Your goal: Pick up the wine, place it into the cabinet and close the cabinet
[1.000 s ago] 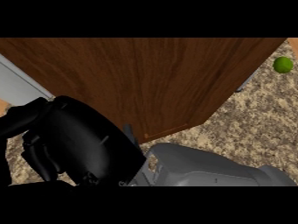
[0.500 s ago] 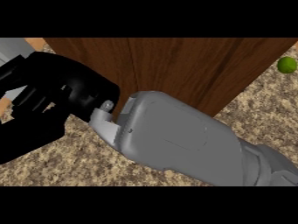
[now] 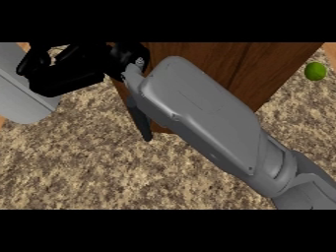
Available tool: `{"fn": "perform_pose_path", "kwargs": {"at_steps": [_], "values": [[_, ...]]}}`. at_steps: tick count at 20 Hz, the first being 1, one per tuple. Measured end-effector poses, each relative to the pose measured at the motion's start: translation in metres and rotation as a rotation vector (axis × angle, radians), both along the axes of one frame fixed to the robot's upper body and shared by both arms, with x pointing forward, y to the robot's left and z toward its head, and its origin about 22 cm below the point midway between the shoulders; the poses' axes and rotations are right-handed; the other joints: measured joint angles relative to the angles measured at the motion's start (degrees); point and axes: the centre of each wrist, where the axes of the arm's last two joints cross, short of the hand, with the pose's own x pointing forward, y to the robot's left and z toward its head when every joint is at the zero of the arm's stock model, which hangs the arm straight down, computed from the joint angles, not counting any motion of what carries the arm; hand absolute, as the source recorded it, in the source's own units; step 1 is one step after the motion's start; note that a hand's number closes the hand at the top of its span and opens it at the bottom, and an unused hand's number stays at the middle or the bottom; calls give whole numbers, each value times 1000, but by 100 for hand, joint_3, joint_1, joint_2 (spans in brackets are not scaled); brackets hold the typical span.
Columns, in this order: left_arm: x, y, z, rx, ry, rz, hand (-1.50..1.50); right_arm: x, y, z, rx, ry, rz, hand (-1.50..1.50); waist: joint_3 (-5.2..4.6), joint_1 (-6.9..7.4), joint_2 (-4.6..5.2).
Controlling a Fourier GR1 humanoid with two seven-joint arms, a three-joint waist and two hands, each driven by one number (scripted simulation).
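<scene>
My right hand [image 3: 74, 71] is at the upper left, against the left edge of the brown wooden cabinet door [image 3: 236, 69]. Its fingers are loosely bent and nothing shows between them. The grey right forearm [image 3: 207, 123] runs from the lower right corner up across the door's front. No wine bottle shows anywhere; the door and the arm hide what is behind them. The left hand does not show.
A pale grey panel [image 3: 10, 93] with a rounded corner lies at the left, partly under the hand. A green lime [image 3: 315, 71] sits on the speckled counter [image 3: 90, 167] at the upper right, beside the door. Bare wood shows at the far left edge.
The right hand has moved up and left along the door's edge, and the forearm now stretches further across the door. The grey panel at the left shows more.
</scene>
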Motion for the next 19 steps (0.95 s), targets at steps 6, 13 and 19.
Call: {"fn": "perform_pose_path", "kwargs": {"at_steps": [6,13,19], "values": [[0,5,9,9,2,-11,-150,12,-7,-14,46,-31,0,150,-66,36,-136],[1,-4,12,-23,-5,-58,-150,18,-12,-23,102,-59,36,150,-139,36,-196],[3,-16,14,-50,5,-104,-150,19,-12,-25,144,-73,67,150,-195,-26,-179]]}}
